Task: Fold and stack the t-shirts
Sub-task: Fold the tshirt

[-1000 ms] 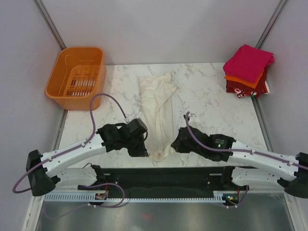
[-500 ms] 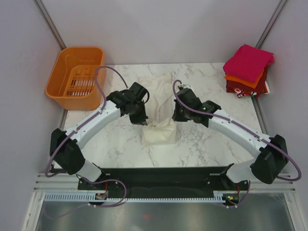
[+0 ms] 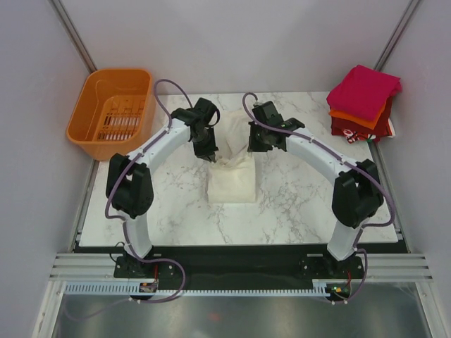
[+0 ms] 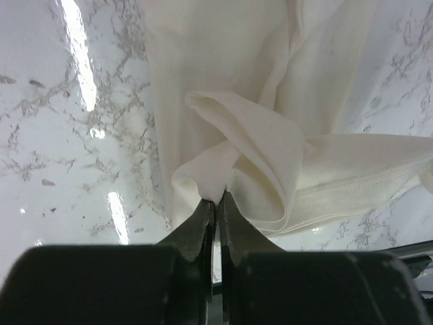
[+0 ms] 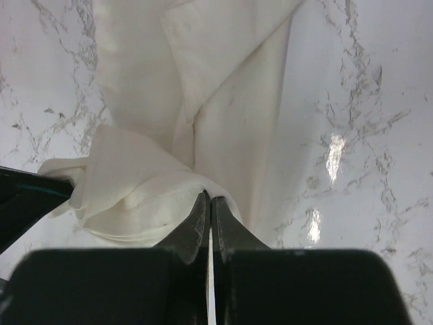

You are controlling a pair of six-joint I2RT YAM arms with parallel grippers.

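The cream-white t-shirt (image 3: 232,182) lies on the marble table, doubled over toward the far side. My left gripper (image 3: 210,156) is shut on its left corner and holds it a little above the table; the pinched cloth (image 4: 223,169) shows bunched at the fingertips in the left wrist view. My right gripper (image 3: 252,149) is shut on the right corner, and the pinched cloth (image 5: 135,189) shows in the right wrist view. Folded magenta-pink (image 3: 363,90), orange (image 3: 358,115) and dark red (image 3: 366,129) shirts are stacked at the back right.
An orange slotted basket (image 3: 113,113) stands at the back left, on the table's corner. Both arms reach far out over the marble table (image 3: 155,211). Grey walls close in the sides and back.
Both grippers have carried the shirt's near end from the front edge toward the back, folding the shirt over itself. The arms are now stretched out.
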